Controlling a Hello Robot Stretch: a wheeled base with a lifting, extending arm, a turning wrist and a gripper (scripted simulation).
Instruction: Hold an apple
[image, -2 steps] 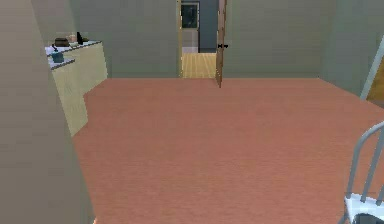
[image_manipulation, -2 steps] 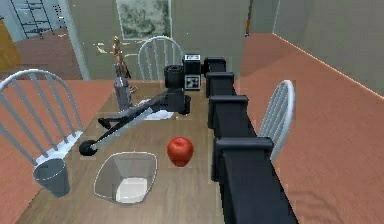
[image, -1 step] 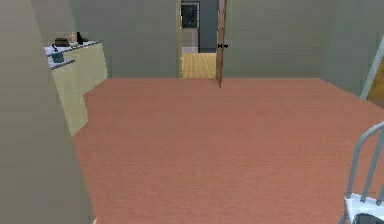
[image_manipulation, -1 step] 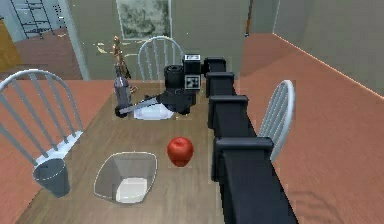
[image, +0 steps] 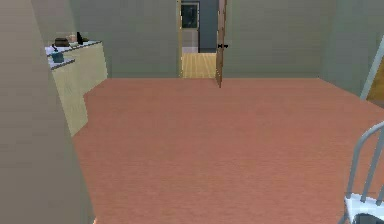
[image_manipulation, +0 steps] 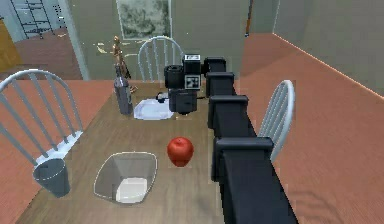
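Ahead, the forward view gives me terracotta floor (image: 220, 130), a pale counter (image: 85, 80) at ten o'clock, an open wooden door (image: 222, 45) at twelve and a white chair (image: 365, 180) at five. The arm side view gives me the wooden table (image_manipulation: 100, 135), my arm (image_manipulation: 245, 175) along its three o'clock edge, and my gripper (image_manipulation: 172, 98) at twelve near a white plate (image_manipulation: 150, 112). I cannot tell how my jaws stand or whether they hold anything. A glass bowl (image_manipulation: 125, 178) lies at seven. The apple (image_manipulation: 180, 151) rests on the table at six.
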